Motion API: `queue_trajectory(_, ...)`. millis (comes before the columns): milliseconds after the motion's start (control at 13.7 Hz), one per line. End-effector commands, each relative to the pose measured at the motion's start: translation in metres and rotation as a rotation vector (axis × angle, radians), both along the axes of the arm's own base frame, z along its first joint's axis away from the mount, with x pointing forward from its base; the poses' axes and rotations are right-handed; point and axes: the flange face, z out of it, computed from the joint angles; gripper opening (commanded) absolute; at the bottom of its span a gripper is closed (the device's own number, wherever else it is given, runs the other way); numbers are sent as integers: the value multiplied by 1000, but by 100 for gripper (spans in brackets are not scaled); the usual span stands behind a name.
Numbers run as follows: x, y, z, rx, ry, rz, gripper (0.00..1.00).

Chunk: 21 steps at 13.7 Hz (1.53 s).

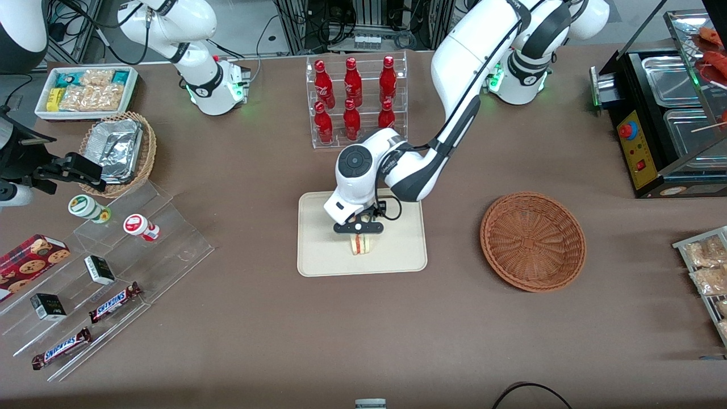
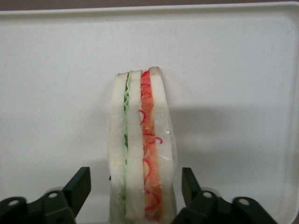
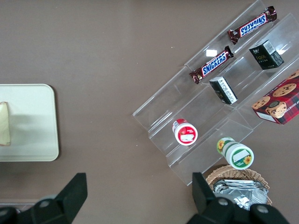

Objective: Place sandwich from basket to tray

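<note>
The sandwich [image 1: 360,244] stands on edge on the tray [image 1: 318,250], its bread, green and red layers showing through the clear wrap, about in the middle of the tray's width and about midway from front to back. In the left wrist view the sandwich [image 2: 140,149] rests on the cream surface of the tray [image 2: 233,70] with one dark finger [image 2: 77,189] on each side of it, and a visible gap between each finger and the wrap. The gripper [image 1: 358,229] hangs just above the sandwich, its jaws spread wider than the wedge and gripping nothing.

The basket [image 1: 533,241] lies on the brown table [image 1: 255,318], well apart from the tray toward the working arm's end, with nothing showing inside it. A clear rack of red bottles [image 1: 355,99] stands farther from the front camera than the tray. Toward the parked arm's end are clear stepped shelves [image 1: 113,272] with Snickers bars [image 1: 115,301] and small jars [image 1: 141,226], a tan wicker basket with foil trays [image 1: 118,149], and a white box of snack packets [image 1: 86,91]
</note>
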Motion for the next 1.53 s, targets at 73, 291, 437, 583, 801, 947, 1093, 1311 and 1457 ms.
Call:
queue_trajectory(73,1,0,42,17,-21,20,100)
queue_trajectory(291,15,27,90,69,-22,53,100)
queue_trajectory(437,29,51,122,91,-45,96,100)
queue_trajectory(583,44,84,159,119,-55,139,100)
queue_trajectory(801,70,145,213,117,-55,239,100)
queue_trajectory(947,82,182,242,114,-56,298,100)
queue_trajectory(1093,94,221,258,124,-47,334,100)
queue_trajectory(1311,107,297,289,135,-15,277,100)
queue_trajectory(1457,108,345,308,116,10,219,100)
